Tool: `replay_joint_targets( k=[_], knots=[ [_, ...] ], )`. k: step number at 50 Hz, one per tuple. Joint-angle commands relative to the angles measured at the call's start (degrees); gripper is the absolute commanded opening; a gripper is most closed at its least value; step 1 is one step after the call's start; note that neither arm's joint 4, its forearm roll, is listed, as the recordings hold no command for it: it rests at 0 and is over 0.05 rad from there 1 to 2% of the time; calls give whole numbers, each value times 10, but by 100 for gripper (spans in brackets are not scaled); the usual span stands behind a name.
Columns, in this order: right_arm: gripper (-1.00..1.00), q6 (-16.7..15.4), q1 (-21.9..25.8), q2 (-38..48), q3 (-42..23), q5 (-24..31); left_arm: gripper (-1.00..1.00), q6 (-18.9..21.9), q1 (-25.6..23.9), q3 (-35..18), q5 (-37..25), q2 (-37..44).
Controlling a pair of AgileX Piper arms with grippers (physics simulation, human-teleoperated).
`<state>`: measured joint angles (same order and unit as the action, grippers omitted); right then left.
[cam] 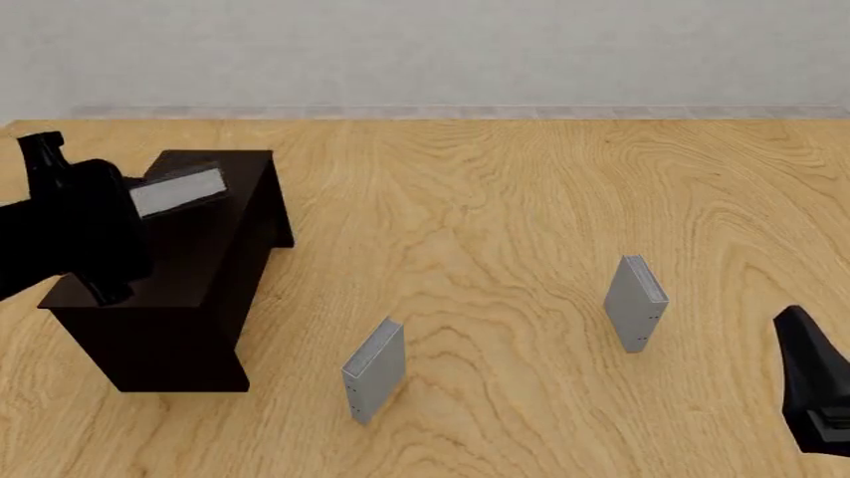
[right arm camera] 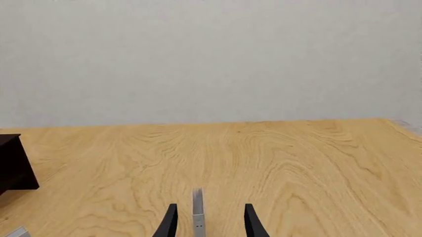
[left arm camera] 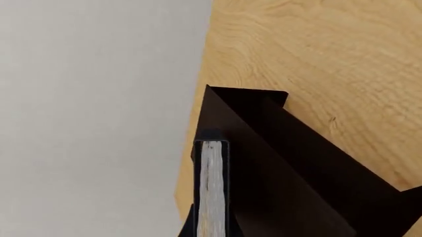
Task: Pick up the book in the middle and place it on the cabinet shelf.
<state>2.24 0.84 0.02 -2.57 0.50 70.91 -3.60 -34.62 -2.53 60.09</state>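
The book (cam: 179,191), thick with black covers and white page edges (left arm camera: 212,187), is tilted over the far end of the cabinet shelf (cam: 173,289). My left gripper (cam: 133,204) is shut on it, reaching in from the left. In the left wrist view the fingertips show on both sides of the book, and the dark cabinet top (left arm camera: 297,158) lies just beyond it. Whether the book touches the top I cannot tell. My right gripper (right arm camera: 209,207) is open and holds nothing. It is low at the table's near right (cam: 810,393).
Two thin light-grey books stand upright on the wooden table, one near the middle front (cam: 374,370) and one to the right (cam: 636,302). The right one (right arm camera: 197,215) shows beyond my right gripper's fingers. A pale wall runs behind the table's far edge.
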Motion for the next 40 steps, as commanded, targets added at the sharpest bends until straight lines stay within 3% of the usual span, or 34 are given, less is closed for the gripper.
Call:
replay_joint_targets(
  k=[1, 22, 23, 24, 25, 28, 29, 40],
  knots=[
    [100, -1, 0, 0, 1, -1, -100, 8, 3, 29, 23, 17],
    [100, -1, -1, 0, 3, -3, -100, -2, -10, 40, 8, 7],
    [100, -1, -1, 0, 1, -1, 100, -3, -12, 39, 6, 6],
    [100, -1, -1, 0, 0, 0, 100, -5, -14, 38, 3, 4],
    [100, -1, -1, 0, 0, 0, -100, -4, -16, 40, 2, 3],
    [100, 0, -1, 0, 1, -1, -100, -5, -17, 43, 5, 4],
    [100, 0, -1, 0, 1, -1, 100, -5, -17, 42, 4, 4],
    [100, 1, -5, 0, 1, 1, 100, -15, -31, 32, -30, -18]
  ],
)
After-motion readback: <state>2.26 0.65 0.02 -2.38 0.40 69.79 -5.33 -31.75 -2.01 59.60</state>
